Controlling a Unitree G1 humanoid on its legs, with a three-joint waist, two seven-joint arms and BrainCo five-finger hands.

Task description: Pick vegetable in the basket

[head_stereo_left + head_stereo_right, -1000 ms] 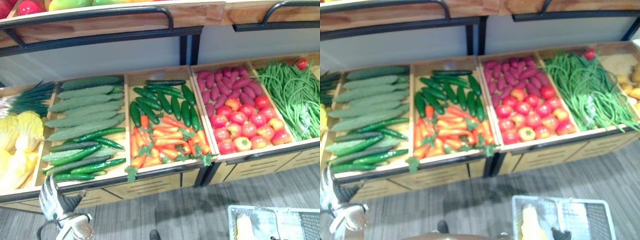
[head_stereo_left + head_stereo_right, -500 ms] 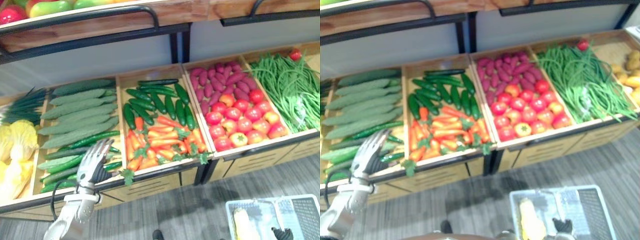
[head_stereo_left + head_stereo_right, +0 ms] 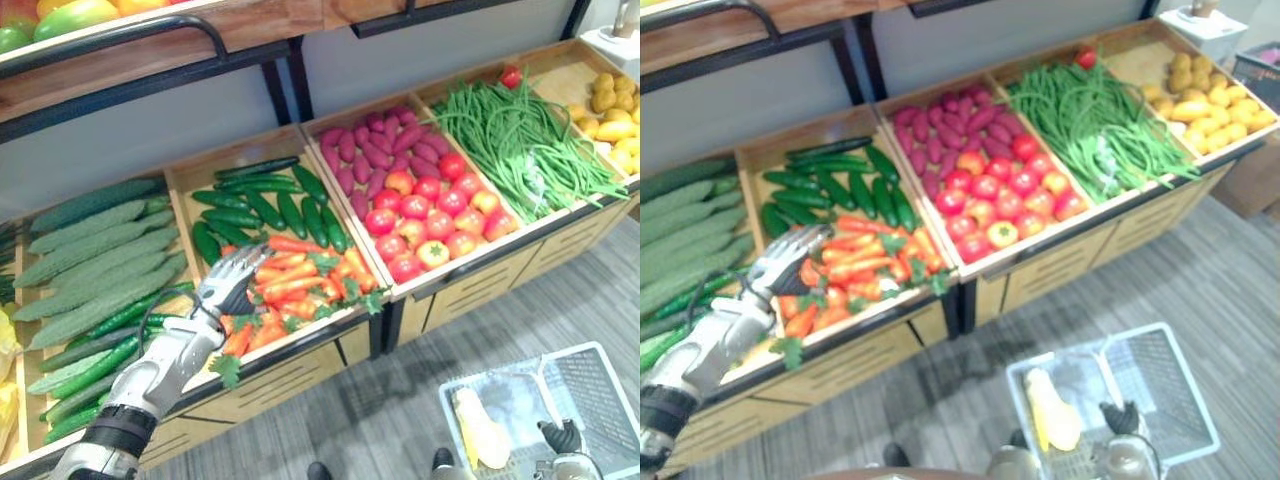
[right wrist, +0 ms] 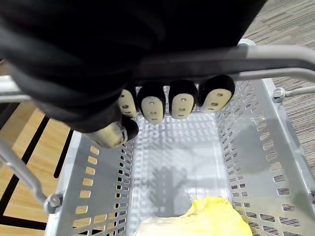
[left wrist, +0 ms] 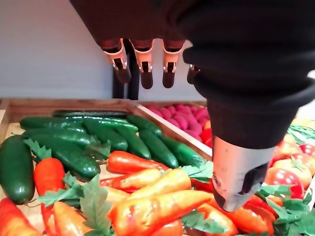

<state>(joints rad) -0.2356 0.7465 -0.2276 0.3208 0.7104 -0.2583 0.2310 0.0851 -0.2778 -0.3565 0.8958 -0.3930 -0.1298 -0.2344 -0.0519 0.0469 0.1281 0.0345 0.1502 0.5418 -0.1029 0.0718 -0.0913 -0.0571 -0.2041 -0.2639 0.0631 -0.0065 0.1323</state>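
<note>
My left hand [image 3: 233, 282] hovers open over the front of the carrot bin, fingers straight and nothing in them. In the left wrist view its fingers [image 5: 143, 69] point past orange carrots [image 5: 162, 196] towards dark green cucumbers [image 5: 74, 140] at the back of the same bin. My right hand [image 3: 560, 436] is at the lower right, shut on the handle [image 4: 221, 59] of a grey plastic basket [image 3: 603, 388]. A pale yellow vegetable [image 3: 481, 432] lies in the basket.
A wooden stand holds a row of bins: long pale green gourds [image 3: 95, 255], purple sweet potatoes [image 3: 370, 145] with tomatoes [image 3: 430, 215], green beans [image 3: 520, 140], yellow potatoes [image 3: 610, 110]. A shelf with fruit and a black rail [image 3: 120, 45] overhangs the back. Grey floor lies in front.
The camera has swung right. My left hand has moved forward and right over the carrots. My right hand still holds the basket handle.
</note>
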